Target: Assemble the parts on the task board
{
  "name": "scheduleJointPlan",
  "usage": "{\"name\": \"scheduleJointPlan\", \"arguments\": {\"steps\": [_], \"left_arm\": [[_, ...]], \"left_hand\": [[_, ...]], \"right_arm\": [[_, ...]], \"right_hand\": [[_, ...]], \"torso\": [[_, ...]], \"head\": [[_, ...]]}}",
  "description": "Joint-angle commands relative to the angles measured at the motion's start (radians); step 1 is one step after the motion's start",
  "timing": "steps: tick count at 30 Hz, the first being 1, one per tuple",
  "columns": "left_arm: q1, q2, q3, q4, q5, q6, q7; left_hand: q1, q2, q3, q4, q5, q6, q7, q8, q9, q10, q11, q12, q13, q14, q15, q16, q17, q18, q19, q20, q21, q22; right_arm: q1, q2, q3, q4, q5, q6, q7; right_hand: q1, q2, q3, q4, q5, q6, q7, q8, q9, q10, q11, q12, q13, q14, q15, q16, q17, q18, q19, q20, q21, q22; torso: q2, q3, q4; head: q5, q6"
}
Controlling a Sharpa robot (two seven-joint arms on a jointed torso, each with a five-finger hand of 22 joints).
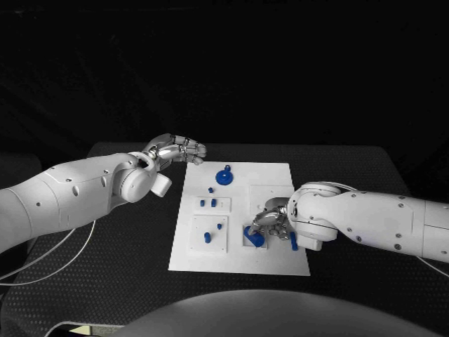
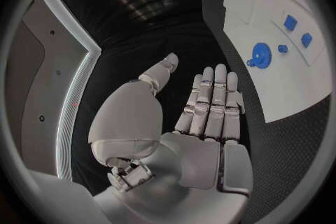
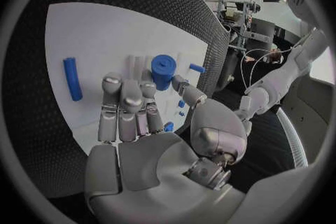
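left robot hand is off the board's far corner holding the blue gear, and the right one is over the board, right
Not quite. The left robot hand holds nothing: the left wrist view shows its fingers straight and bare, with the blue gear lying on the task board. The right robot hand is over the board.

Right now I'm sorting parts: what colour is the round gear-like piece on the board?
Blue; the gear-like piece shows best in the left wrist view.
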Motion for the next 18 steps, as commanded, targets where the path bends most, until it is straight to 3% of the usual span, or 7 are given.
{"name": "scheduleJointPlan", "arguments": {"steps": [1,5,13,18], "left_arm": [[0.002,0.0,0.001,0.003,0.006,0.014,0.006],[0.002,0.0,0.001,0.001,0.006,0.014,0.005],[0.002,-0.001,0.001,0.002,0.006,0.015,0.005],[0.002,-0.001,0.001,0.001,0.006,0.015,0.005]], "left_hand": [[-0.006,0.006,0.0,0.006,0.002,-0.006,0.0,0.005,-0.001,0.001,0.001,0.0,-0.001,-0.001,-0.002,-0.005,0.001,0.006,0.005,0.004,-0.004,0.019],[-0.006,0.006,0.0,0.006,0.002,-0.006,0.0,0.005,-0.001,0.002,0.001,0.0,-0.001,-0.001,-0.002,-0.005,0.001,0.006,0.005,0.004,-0.004,0.019],[-0.006,0.007,0.0,0.007,0.002,-0.005,0.0,0.005,-0.001,0.002,0.001,0.0,-0.001,-0.001,-0.002,-0.005,0.001,0.005,0.005,0.004,-0.004,0.019],[-0.006,0.007,0.0,0.007,0.002,-0.005,0.0,0.005,-0.001,0.002,0.001,0.0,-0.002,-0.001,-0.002,-0.005,0.002,0.005,0.005,0.004,-0.004,0.019]], "right_arm": [[-0.002,0.001,0.0,0.001,-0.023,0.011,0.0],[-0.005,0.003,0.0,0.01,-0.025,0.017,0.0],[-0.006,0.002,0.0,0.026,-0.013,0.032,0.009],[-0.006,-0.006,0.0,0.04,-0.009,0.03,0.02]], "right_hand": [[-0.01,0.002,-0.008,0.0,0.002,0.005,0.002,-0.006,0.001,-0.008,-0.002,-0.003,-0.001,-0.007,-0.003,0.004,-0.002,0.036,-0.003,0.002,0.003,0.01],[-0.017,-0.002,-0.012,0.0,0.002,0.004,0.002,-0.008,0.001,-0.009,-0.002,-0.003,-0.001,-0.009,-0.003,0.004,-0.003,0.036,-0.005,0.003,0.002,0.01],[-0.088,-0.054,-0.076,0.004,0.002,0.003,0.003,-0.013,0.004,-0.013,0.0,-0.004,0.0,-0.014,-0.001,0.008,-0.007,0.036,-0.009,0.007,0.003,0.009],[-0.142,-0.04,-0.199,-0.061,0.002,0.002,0.0,-0.018,0.011,-0.018,-0.002,-0.004,0.001,-0.023,-0.004,0.015,-0.011,0.036,-0.021,0.0,0.002,0.009]], "torso": [[0.0,0.0005,0.0001],[-0.001,0.0001,-0.001],[-0.001,0.0008,-0.0004],[-0.001,0.0006,-0.001]], "head": [[0.0,0.0],[0.0,0.0],[0.0,0.0],[0.001,0.0]]}}
